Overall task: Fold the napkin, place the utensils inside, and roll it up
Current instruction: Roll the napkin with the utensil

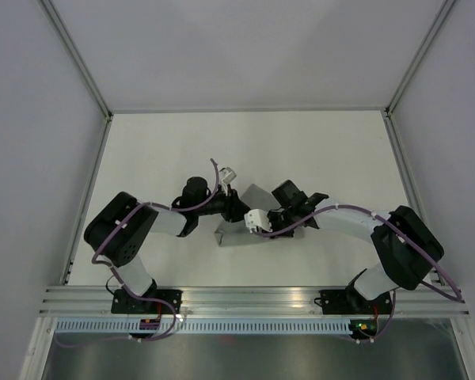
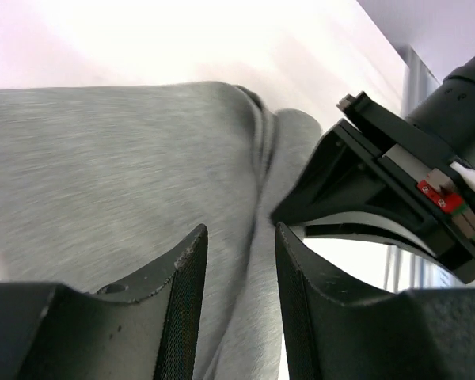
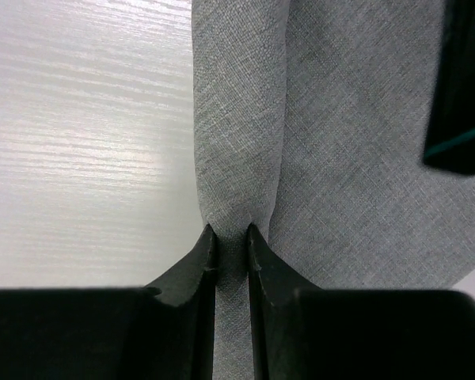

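The grey napkin point(image 1: 236, 234) lies bunched at the table's middle, mostly hidden under both arms. In the right wrist view my right gripper point(image 3: 231, 231) is shut on a narrow rolled fold of the napkin point(image 3: 340, 142). In the left wrist view my left gripper point(image 2: 241, 237) is open and empty above the napkin point(image 2: 103, 174), its fingers clear of the fold. The right gripper point(image 2: 380, 182) faces it just beyond. From above, the left gripper point(image 1: 236, 212) and right gripper point(image 1: 264, 228) meet over the cloth. No utensils are in view.
White table point(image 1: 317, 150) with metal frame posts at the back corners and a rail point(image 1: 253, 299) along the near edge. Grey walls enclose the sides. The left gripper's dark body point(image 3: 463, 87) shows at the right edge of the right wrist view.
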`<state>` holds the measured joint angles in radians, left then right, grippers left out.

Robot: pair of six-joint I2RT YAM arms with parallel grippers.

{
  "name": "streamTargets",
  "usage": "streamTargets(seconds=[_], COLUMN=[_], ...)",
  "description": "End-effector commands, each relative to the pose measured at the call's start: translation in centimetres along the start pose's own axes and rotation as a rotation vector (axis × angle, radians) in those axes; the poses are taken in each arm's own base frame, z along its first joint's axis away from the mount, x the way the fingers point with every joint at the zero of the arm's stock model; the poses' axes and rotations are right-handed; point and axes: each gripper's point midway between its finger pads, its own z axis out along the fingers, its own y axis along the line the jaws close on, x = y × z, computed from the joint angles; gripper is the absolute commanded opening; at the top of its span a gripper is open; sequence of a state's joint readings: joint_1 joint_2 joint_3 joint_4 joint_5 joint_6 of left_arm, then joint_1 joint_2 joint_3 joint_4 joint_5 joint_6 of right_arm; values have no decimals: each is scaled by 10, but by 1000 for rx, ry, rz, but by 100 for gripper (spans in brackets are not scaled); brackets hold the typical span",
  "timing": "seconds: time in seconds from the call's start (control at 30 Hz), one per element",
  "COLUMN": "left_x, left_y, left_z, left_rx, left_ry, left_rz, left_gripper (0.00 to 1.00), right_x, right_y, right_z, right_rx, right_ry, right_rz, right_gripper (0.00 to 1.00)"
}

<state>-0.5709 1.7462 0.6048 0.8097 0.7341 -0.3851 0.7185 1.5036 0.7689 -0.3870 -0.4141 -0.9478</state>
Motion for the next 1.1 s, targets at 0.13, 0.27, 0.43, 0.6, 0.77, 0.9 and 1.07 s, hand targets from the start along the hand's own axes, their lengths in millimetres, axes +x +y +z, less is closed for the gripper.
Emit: streamTargets(seconds=[0.13,0.27,0.43,0.6,0.77,0.9,1.07], left_x=[-79,-84,-89,-89,-70,-51,-15], left_y=[21,19,18,-1,-16,-33,-48], left_z=[-52,-77,-116,-135,-126,-105,-71], left_rx=[-304,-389,-496,-501,-519,-502,-476], left_ry=[-381,-472,-632,-699,-619,-531,-362], left_rz=[162,195,187,241,394,514,680], left_gripper=[46,45,45,44,44,44,47], right_x=[39,39,42,45,48,49,52], right_y=[52,42,24,6,-8,-17,-25], right_z=[6,10,13,22,32,39,45], right_rx=[-348,-442,-515,-574,-592,-590,-585], right_ry=[119,125,128,159,204,229,248], right_rz=[190,260,347,427,497,527,550], right_gripper=[1,2,2,2,2,2,2])
